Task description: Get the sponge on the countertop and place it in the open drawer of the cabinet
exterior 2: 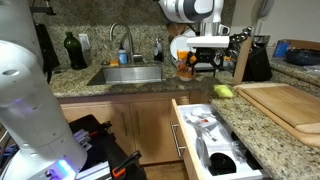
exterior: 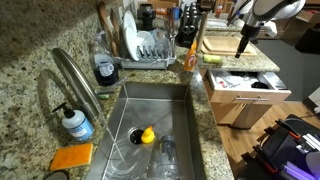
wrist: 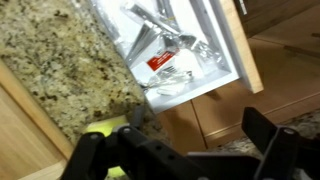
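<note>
The small yellow sponge (exterior 2: 224,91) lies on the granite countertop (exterior 2: 150,88) by the edge above the open drawer (exterior 2: 183,130). It also shows in an exterior view (exterior: 213,60). In the wrist view only a yellow sliver (wrist: 105,129) shows, left of the fingers and partly hidden by them. My gripper (exterior 2: 205,66) hangs above the countertop, apart from the sponge, open and empty; it also shows in an exterior view (exterior: 244,46) and the wrist view (wrist: 200,132). The drawer (wrist: 245,50) holds white and black items. The tan cabinet (exterior 2: 130,125) stands below it.
A wooden cutting board (exterior 2: 285,100) lies beside the sponge, with a knife block (exterior 2: 250,60) behind. The steel sink (exterior: 150,110) holds a yellow rubber duck (exterior: 147,135). An orange pad (exterior: 72,156), soap bottle (exterior: 75,122) and dish rack (exterior: 150,45) stand around it.
</note>
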`<move>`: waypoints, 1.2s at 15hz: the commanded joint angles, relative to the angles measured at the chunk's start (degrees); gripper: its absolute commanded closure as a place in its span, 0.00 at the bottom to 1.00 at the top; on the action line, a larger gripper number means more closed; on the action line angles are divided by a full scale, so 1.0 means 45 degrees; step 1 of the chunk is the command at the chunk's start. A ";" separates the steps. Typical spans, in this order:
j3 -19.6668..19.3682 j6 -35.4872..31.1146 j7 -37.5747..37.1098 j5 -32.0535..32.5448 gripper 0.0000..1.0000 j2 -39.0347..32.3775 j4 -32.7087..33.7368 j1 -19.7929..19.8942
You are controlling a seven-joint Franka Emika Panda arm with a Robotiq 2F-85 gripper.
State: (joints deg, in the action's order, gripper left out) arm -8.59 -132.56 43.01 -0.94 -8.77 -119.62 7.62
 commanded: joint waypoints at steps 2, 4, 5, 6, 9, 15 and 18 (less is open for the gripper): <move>-0.0032 -0.3585 -0.2347 0.1748 0.00 -0.1287 0.0574 0.0130; 0.0329 -0.3417 -0.2950 0.0630 0.00 -0.1846 0.0968 0.0476; 0.0336 -0.3245 -0.2721 0.1305 0.00 -0.1130 0.0418 0.0389; 0.0389 -0.3271 -0.2924 0.1115 0.00 -0.1397 0.0549 0.0443; 0.0419 -0.3294 -0.3075 0.0978 0.00 -0.1751 0.0825 0.0498; 0.1383 -0.0491 0.2670 -0.0190 0.00 -0.3160 0.2864 0.1741; 0.0777 -0.0083 0.2601 0.1887 0.00 -0.3787 0.3646 0.1124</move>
State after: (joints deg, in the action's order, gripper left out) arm -3.53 -135.66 54.07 0.59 -22.21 -108.11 14.30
